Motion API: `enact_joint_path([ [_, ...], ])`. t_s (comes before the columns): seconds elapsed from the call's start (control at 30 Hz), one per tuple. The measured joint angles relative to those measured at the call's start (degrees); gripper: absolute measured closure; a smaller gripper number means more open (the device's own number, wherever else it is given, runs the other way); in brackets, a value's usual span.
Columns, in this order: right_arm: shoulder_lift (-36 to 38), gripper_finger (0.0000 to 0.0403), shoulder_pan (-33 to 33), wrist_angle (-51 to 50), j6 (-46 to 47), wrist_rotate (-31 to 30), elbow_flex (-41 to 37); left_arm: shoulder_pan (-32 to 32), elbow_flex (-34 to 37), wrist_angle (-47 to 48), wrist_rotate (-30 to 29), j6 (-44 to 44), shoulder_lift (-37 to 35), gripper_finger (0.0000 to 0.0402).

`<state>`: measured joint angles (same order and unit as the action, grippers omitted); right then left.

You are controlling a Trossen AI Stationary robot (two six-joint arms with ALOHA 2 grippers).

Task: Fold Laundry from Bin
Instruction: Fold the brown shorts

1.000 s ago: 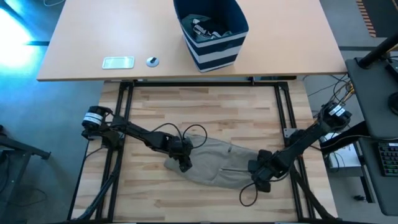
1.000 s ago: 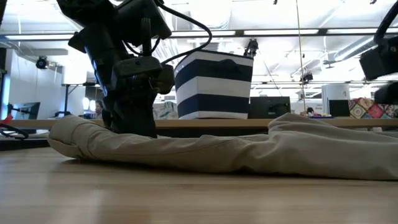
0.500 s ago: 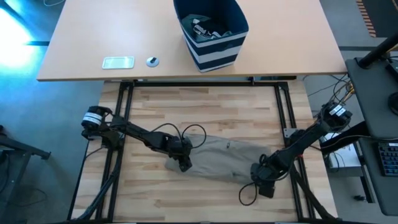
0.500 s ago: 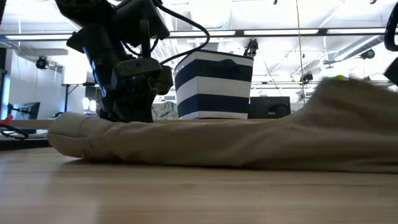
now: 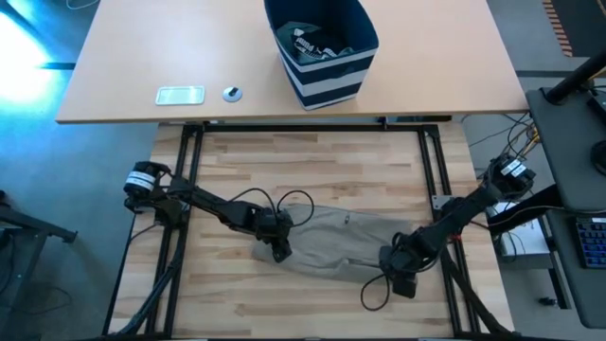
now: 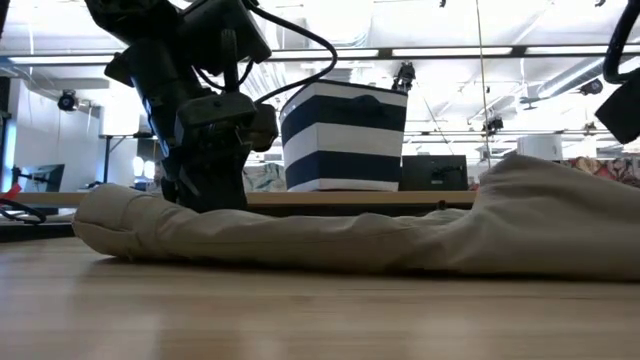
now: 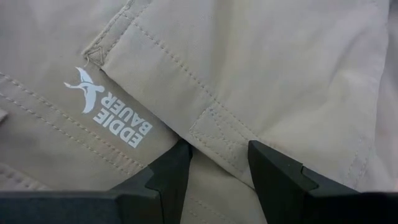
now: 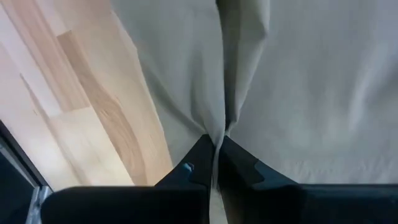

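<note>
Beige garment [image 5: 336, 242] on wood, right gripper [image 5: 398, 269] pinching its edge (left gripper [image 5: 277, 248] parted).

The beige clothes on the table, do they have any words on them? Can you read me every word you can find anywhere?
"EDDIE BAUER", in white letters beside a small white bird mark, on the beige garment, close to the left gripper.
The white marks on the laundry in the bin are too small to read.
The small white flat device on the far table shows nothing readable.
</note>
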<state>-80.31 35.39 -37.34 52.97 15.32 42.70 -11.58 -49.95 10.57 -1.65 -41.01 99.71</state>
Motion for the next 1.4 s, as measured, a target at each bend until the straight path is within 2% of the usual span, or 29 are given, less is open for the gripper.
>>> enact_joint_path([
  [0.23, 0.0, 0.0386, -1.8, -0.8, -4.9, -0.8, 0.1, -0.4, 0.1, 0.5, 0.8, 2.4, -1.0, 0.0249],
  [0.4, 0.8, 0.0338, -2.1, -5.7, -5.6, -1.5, 0.8, -0.4, -0.3, 1.3, 1.0, 4.1, -4.4, 0.0249],
  [0.57, 5.8, 0.0277, -2.0, -10.3, -5.6, -11.5, 4.8, -0.4, -4.3, 1.9, -0.5, 8.9, -8.5, 0.0249],
  [0.63, 8.4, 0.0262, -2.1, -10.7, -4.4, -15.7, 5.7, -0.6, -6.9, 1.5, -0.5, 11.4, -8.7, 0.0249],
  [0.7, 11.1, 0.0254, -2.0, -12.1, -2.3, -17.3, 5.8, -1.1, -9.9, 0.9, -0.4, 13.1, -7.5, 0.0249],
  [0.93, 15.4, 0.0270, 5.9, -14.5, 8.8, -15.4, 4.5, -4.2, -24.0, 0.3, -0.1, 16.2, 1.7, 0.0249],
  [1.03, 14.1, 0.0278, 9.2, -13.4, 12.7, -11.7, 3.2, -5.2, -29.9, -5.9, 5.0, 17.4, 8.1, 0.0249],
  [1.1, 12.9, 0.0286, 10.8, -12.8, 14.8, -10.1, 2.4, -5.4, -32.6, -14.1, 10.1, 17.5, 13.3, 0.0249],
  [1.23, 10.6, 0.0317, 11.1, -12.8, 14.9, -8.9, 0.7, -4.9, -38.7, -22.0, 14.0, 15.3, 22.7, 0.0249],
  [1.4, 7.7, 0.0379, 7.5, -9.1, 8.9, -5.9, -3.3, -4.4, -47.2, -19.6, 15.5, 14.2, 33.8, 0.0269],
])
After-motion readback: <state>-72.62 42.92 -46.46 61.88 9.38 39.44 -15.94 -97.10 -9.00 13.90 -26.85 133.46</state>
